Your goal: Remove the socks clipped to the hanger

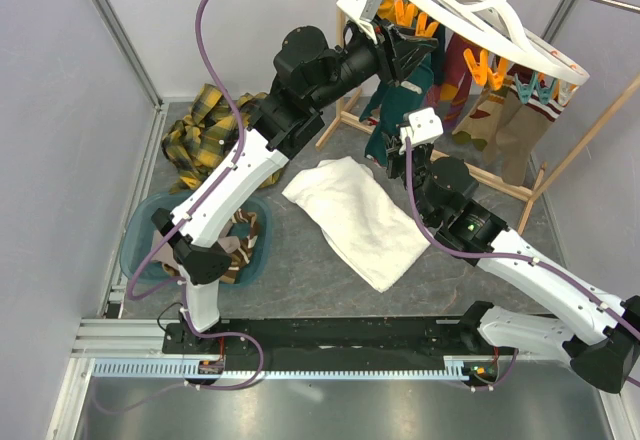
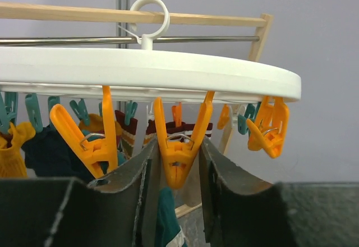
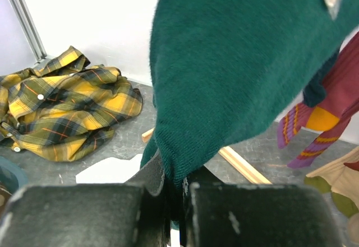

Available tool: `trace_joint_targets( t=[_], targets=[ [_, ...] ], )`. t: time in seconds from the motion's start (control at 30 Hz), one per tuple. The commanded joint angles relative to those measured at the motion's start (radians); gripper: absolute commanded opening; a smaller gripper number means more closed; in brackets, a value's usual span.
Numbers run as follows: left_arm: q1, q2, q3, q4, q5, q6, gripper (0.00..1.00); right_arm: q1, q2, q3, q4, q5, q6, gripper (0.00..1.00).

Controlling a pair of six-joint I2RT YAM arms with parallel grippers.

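The white oval hanger [image 1: 470,20] hangs at the top right with orange and teal clips, and several socks [image 1: 500,110] dangle under it. Its rim [image 2: 168,70] fills the left wrist view. My left gripper [image 1: 408,52] is raised to the rim. It is open [image 2: 178,146], with one finger on each side of an orange clip [image 2: 178,163], close against its spread handles. A dark teal sock [image 2: 165,219] hangs just below that clip. My right gripper [image 1: 403,152] is lower and is shut [image 3: 176,177] on the bottom of the dark teal sock [image 3: 235,62].
A white towel [image 1: 355,215] lies on the floor mid-scene. A yellow-black plaid shirt [image 1: 205,135] is heaped at the back left. A blue basket [image 1: 140,240] at the left holds socks. The wooden rack frame [image 1: 590,130] stands at the right, with maroon-striped socks [image 3: 314,123] beyond the teal one.
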Motion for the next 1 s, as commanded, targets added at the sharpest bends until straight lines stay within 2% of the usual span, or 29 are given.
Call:
trace_joint_targets(
  t=[0.0,0.07,0.13,0.3,0.57,0.7,0.83,0.97],
  targets=[
    [0.002,-0.026,0.005,0.044,0.038,-0.032,0.49,-0.003,-0.020,0.015,0.007,-0.022,0.040,0.00],
    [0.002,-0.043,-0.041,0.044,0.029,-0.023,0.58,-0.003,-0.017,0.010,-0.011,-0.033,0.052,0.00],
    [0.002,-0.081,-0.088,0.058,0.002,-0.012,0.62,-0.004,-0.021,-0.007,-0.017,-0.042,0.068,0.00],
    [0.002,-0.185,-0.289,0.139,-0.030,0.015,0.69,-0.003,-0.046,-0.053,-0.037,-0.080,0.108,0.00],
    [0.002,-0.407,-0.528,0.095,-0.137,0.098,0.75,-0.001,-0.048,-0.099,-0.064,-0.273,0.288,0.00],
    [0.002,-0.575,-0.693,0.075,-0.305,0.156,0.76,0.023,0.014,-0.113,0.004,-0.352,0.373,0.00],
    [0.003,-0.753,-0.849,0.034,-0.415,0.208,0.77,0.132,0.110,-0.065,0.035,-0.308,0.367,0.00],
    [0.003,-0.937,-0.977,-0.028,-0.522,0.251,0.77,0.200,0.283,0.053,0.061,-0.303,0.390,0.00]
  ],
)
